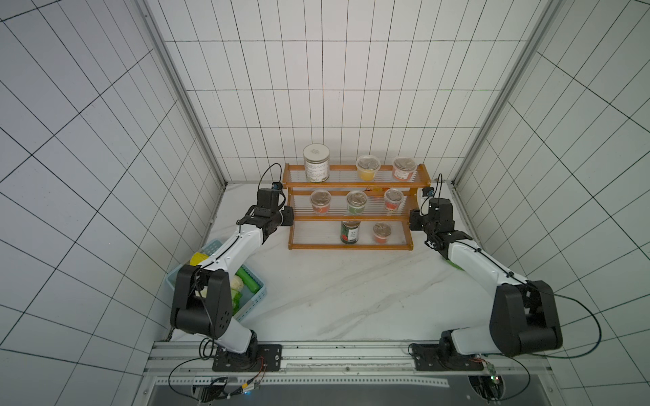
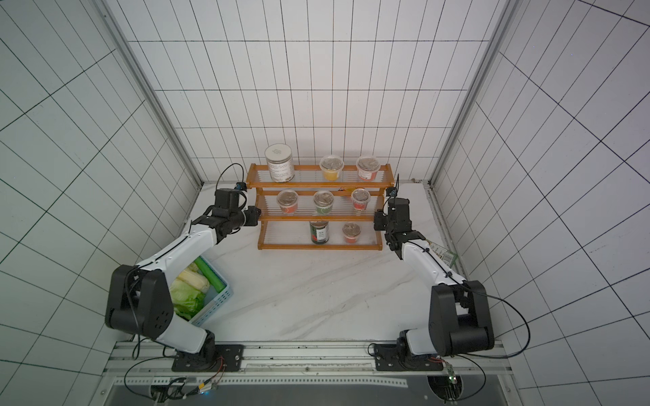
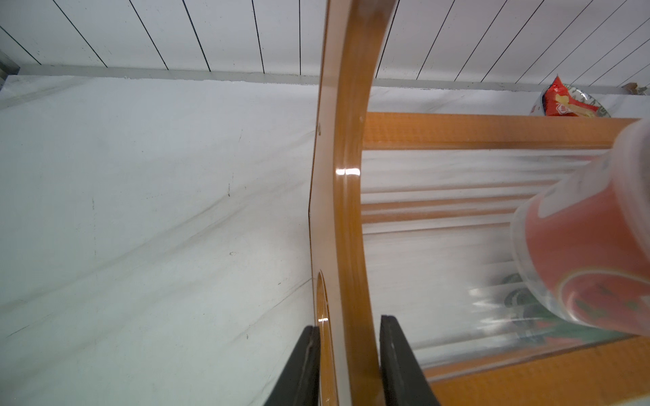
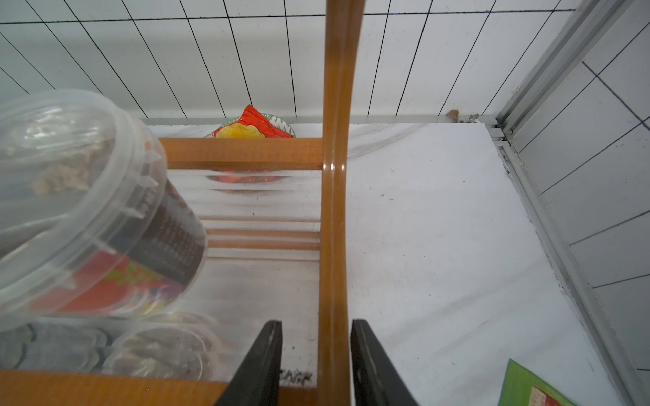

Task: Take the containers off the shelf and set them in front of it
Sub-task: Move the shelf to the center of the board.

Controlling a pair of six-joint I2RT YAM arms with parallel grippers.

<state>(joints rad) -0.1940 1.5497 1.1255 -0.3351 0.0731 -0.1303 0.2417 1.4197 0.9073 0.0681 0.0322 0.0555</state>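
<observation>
The shelf (image 1: 350, 246) stands at the back of the table in both top views, with all the containers on it. On the top tier are a white-lidded jar (image 1: 316, 163), a yellow cup (image 1: 368, 168) and a red cup (image 1: 404, 168). The middle tier holds three cups (image 1: 356, 203). The tin can (image 1: 350, 232) and a red cup (image 1: 382, 233) stand on the bottom tier. My left gripper (image 3: 349, 323) straddles the shelf's left side panel (image 3: 346, 211), jaws slightly apart from it. My right gripper (image 4: 316, 322) straddles the right side panel (image 4: 334, 211), with a visible gap on one side.
A light blue basket (image 1: 256, 298) of vegetables sits under my left arm. A flat green snack packet (image 2: 445, 255) lies by the right wall under my right arm. A red snack bag (image 4: 253, 126) lies behind the shelf. Tiled walls close in on three sides.
</observation>
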